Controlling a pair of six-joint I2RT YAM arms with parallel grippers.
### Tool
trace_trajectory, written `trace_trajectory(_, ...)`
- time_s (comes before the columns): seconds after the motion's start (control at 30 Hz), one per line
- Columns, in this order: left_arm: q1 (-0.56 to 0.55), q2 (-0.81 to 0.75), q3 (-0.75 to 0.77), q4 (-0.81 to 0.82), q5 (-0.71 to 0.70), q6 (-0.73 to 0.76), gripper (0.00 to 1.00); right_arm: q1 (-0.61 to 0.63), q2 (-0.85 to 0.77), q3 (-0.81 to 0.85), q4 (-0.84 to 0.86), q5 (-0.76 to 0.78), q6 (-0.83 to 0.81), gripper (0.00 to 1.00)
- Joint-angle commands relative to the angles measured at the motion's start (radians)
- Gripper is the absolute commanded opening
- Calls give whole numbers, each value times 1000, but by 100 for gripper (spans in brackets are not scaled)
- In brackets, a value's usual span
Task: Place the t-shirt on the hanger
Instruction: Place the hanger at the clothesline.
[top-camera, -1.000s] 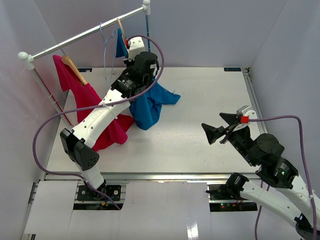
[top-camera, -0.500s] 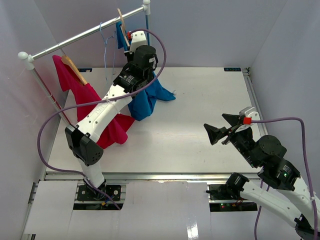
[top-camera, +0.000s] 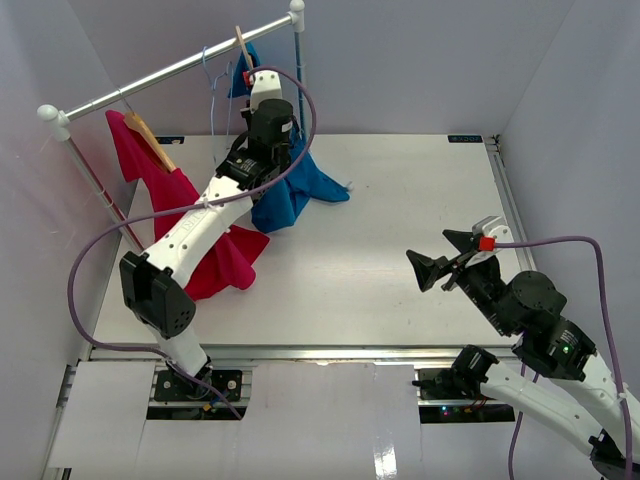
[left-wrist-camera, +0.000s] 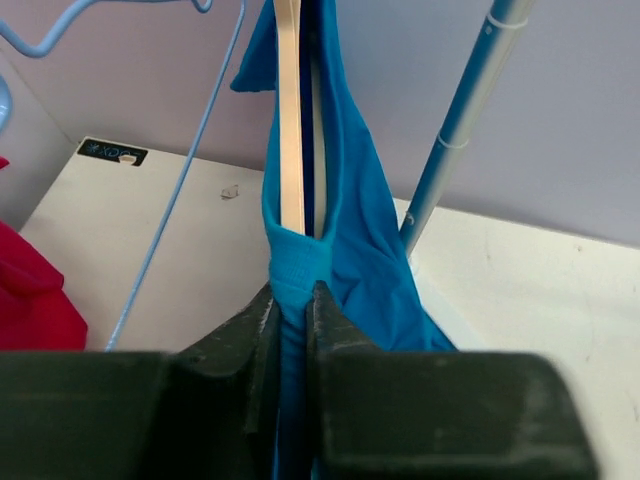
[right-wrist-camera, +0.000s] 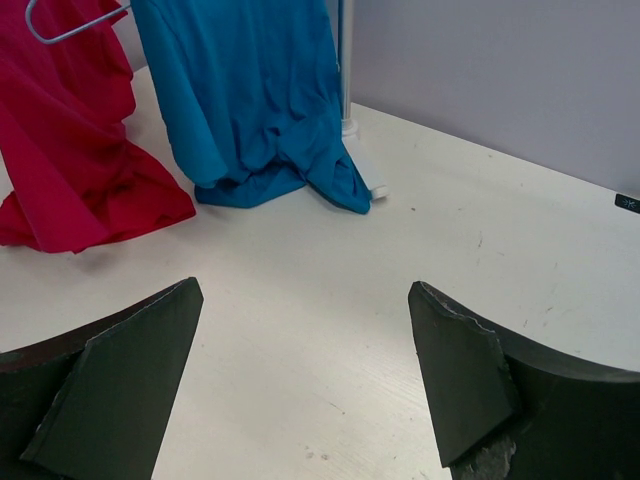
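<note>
The blue t-shirt (top-camera: 300, 190) hangs from the tan wooden hanger (top-camera: 240, 45) near the right end of the rail, its lower part pooled on the table. In the left wrist view the hanger (left-wrist-camera: 290, 110) runs up inside the shirt (left-wrist-camera: 355, 230). My left gripper (left-wrist-camera: 292, 295) is shut on the shirt's collar band just below the hanger; it sits high by the rail (top-camera: 250, 78). My right gripper (top-camera: 440, 262) is open and empty above the table's right half, far from the shirt (right-wrist-camera: 250, 100).
A magenta-red shirt (top-camera: 185, 215) hangs on its own wooden hanger (top-camera: 148, 138) at the rail's left. A pale-blue wire hanger (top-camera: 212, 90) hangs between the two shirts. The rail's right post (left-wrist-camera: 465, 120) stands just beside the blue shirt. Walls close the left, back and right.
</note>
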Motion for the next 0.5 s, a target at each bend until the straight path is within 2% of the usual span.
trace_trajectory(0.0, -6, -139, -41, 40, 145, -1, 43, 3, -31, 13, 23, 0, -1, 90)
trace_trajectory(0.03, -6, -151, -38, 16, 236, 7, 68, 3, -39, 16, 19, 3, -1, 90)
trace_trajectory(0.1, -6, -200, -43, -7, 369, 55, 95, 3, -41, 26, 11, 17, -1, 90)
trace_trajectory(0.17, -6, -271, -103, 7, 581, 84, 98, 1, -37, 50, -6, 29, -1, 90)
trace_trajectory(0.33, -6, -445, -157, 18, 762, 56, 98, 3, -41, 64, -18, 11, -1, 90)
trace_trajectory(0.47, -8, -492, -180, -8, 999, -24, 98, 1, -46, 16, -2, 8, 27, 92)
